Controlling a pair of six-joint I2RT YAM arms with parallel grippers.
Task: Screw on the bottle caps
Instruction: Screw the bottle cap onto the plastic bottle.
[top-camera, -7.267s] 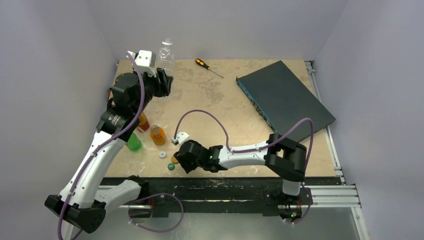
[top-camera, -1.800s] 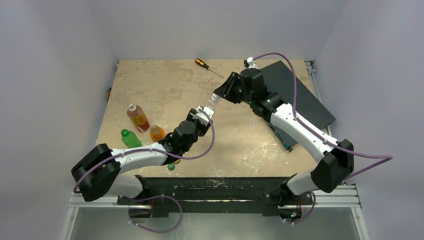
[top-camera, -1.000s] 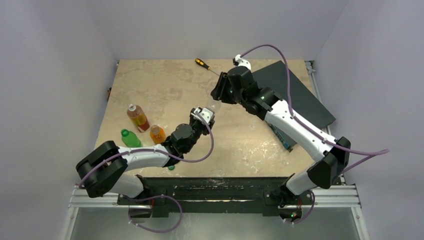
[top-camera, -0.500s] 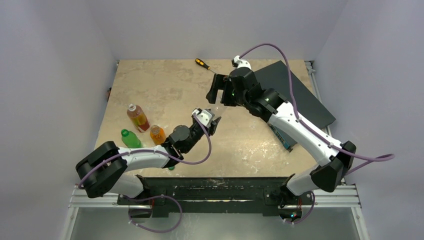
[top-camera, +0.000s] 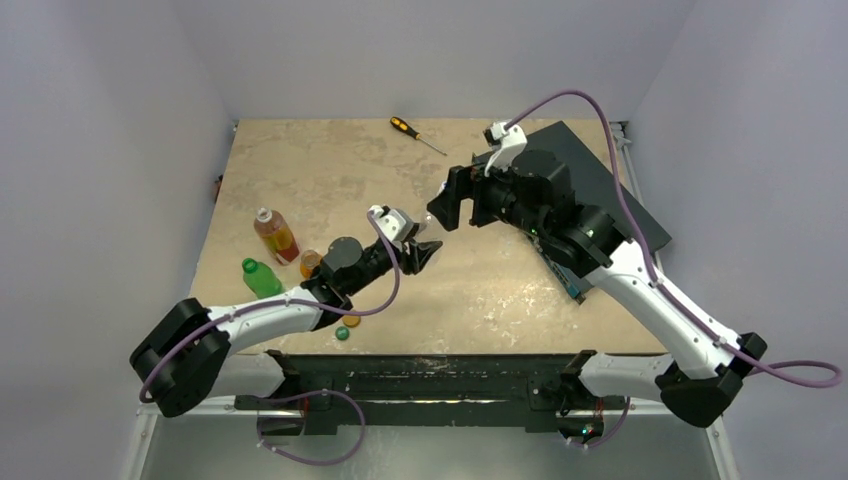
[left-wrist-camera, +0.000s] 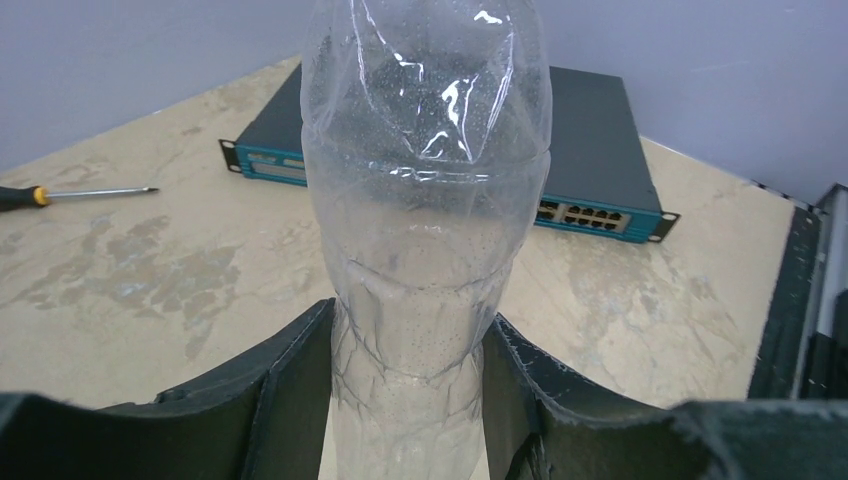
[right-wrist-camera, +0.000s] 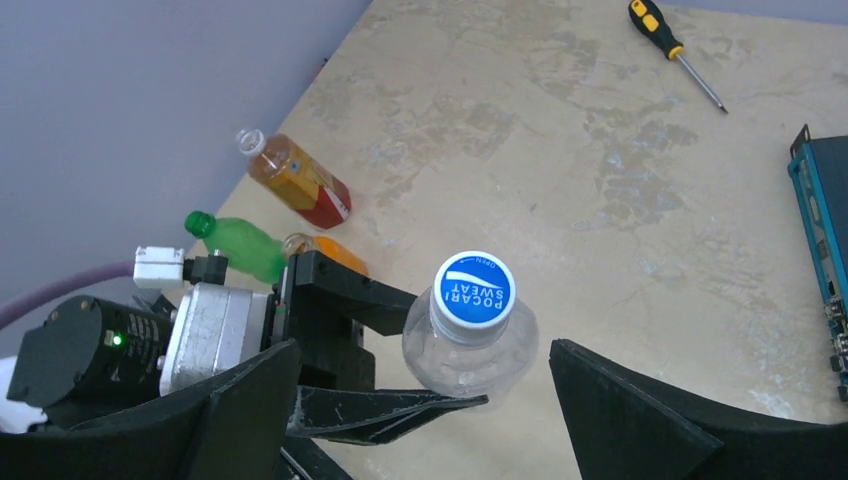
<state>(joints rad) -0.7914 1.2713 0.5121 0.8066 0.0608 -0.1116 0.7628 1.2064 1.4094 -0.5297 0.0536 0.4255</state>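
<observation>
**Four bottles, three caps in sight**

Four small plastic bottles were counted: one clear crinkled bottle (left-wrist-camera: 425, 250), one amber bottle with a red label (right-wrist-camera: 300, 182), one green bottle (right-wrist-camera: 245, 248) and one short orange bottle (right-wrist-camera: 338, 254). Three round screw caps showed: one blue cap printed in white (right-wrist-camera: 475, 290), and two lying loose, one orange cap (top-camera: 352, 321) and one dark green cap (top-camera: 342, 333). Whether the amber bottle's neck bore a fourth cap could not be told. There was one black-and-orange screwdriver (top-camera: 415, 132), one flat dark teal network switch (left-wrist-camera: 600, 140) and one beige marbled table (top-camera: 320, 170).
</observation>
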